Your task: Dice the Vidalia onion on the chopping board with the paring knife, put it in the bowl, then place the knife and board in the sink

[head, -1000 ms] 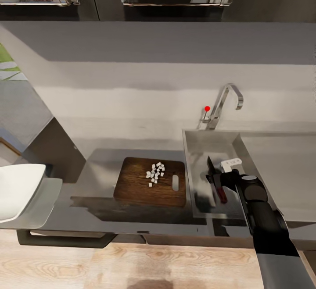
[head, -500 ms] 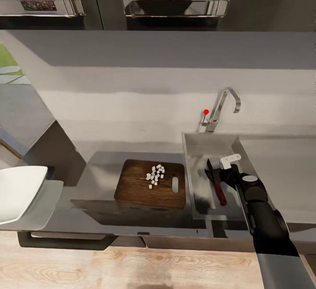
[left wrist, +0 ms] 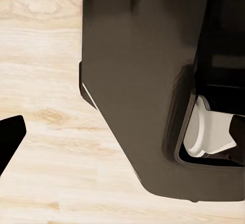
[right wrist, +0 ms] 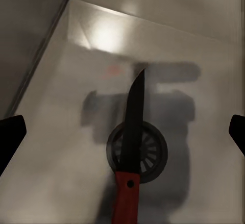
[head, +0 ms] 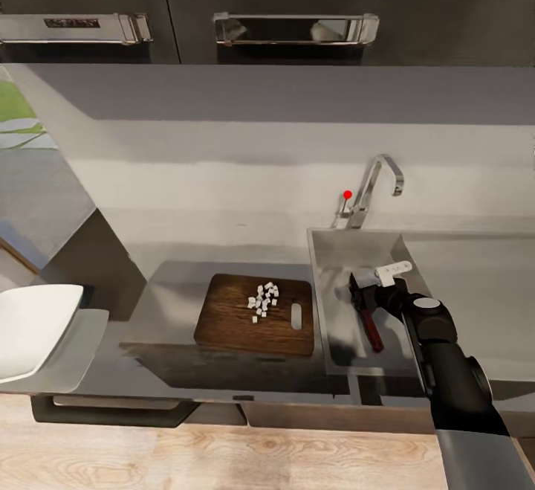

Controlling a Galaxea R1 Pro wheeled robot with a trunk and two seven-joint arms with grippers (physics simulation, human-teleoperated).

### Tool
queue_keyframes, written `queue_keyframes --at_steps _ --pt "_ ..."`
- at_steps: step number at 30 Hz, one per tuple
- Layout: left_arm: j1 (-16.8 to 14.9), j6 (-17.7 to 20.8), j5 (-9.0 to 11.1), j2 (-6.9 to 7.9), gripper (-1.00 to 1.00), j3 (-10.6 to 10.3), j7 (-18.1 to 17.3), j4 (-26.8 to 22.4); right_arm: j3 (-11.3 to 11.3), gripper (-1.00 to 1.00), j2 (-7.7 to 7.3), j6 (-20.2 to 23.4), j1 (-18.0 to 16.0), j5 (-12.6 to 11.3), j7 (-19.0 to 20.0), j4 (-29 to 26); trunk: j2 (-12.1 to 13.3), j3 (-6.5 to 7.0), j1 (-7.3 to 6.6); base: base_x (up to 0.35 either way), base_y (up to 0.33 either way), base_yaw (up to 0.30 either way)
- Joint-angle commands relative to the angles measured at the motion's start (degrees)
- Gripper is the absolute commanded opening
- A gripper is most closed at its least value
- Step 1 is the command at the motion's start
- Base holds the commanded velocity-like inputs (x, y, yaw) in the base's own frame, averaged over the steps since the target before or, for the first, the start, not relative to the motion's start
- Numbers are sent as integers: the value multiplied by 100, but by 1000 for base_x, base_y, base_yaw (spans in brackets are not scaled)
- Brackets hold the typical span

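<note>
Fingers of the right gripper (head: pixel 362 291) now spread, above the paring knife (right wrist: pixel 130 157) in the sink (head: pixel 327 304) (chopping board (head: pixel 253 320) remains).

soft, even light was seen; a glare patch lay on the sink (right wrist: pixel 102 32) wall, with blurred shadows cast below.

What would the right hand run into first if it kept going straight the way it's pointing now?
Most likely the paring knife. The right hand is open and points down into the sink, with the knife lying across the drain between its fingers. How much gap remains is unclear.
</note>
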Motion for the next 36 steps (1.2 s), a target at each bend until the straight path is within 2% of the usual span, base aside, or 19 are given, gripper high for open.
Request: queue_keyframes --at_steps 1,7,15,26,36 --pt "-3 -18 33 -4 100 20 0 3 -16 100 0 17 -5 58 54 -7 -9 -4 3 0 0 0" --pt "-3 -18 33 -5 100 19 0 3 -37 100 0 16 -5 56 54 -7 -9 3 3 0 55 0" --pt "-3 -18 33 -6 100 22 0 3 -38 100 0 16 -5 55 54 -7 -9 3 3 0 247 -13" --pt "-3 -18 33 -2 100 23 0 3 -38 100 0 16 -5 55 54 -7 -9 3 3 0 100 -233" --pt "-3 -18 33 -4 100 25 0 3 -38 100 0 16 -5 55 52 -7 -9 3 3 0 104 -41"
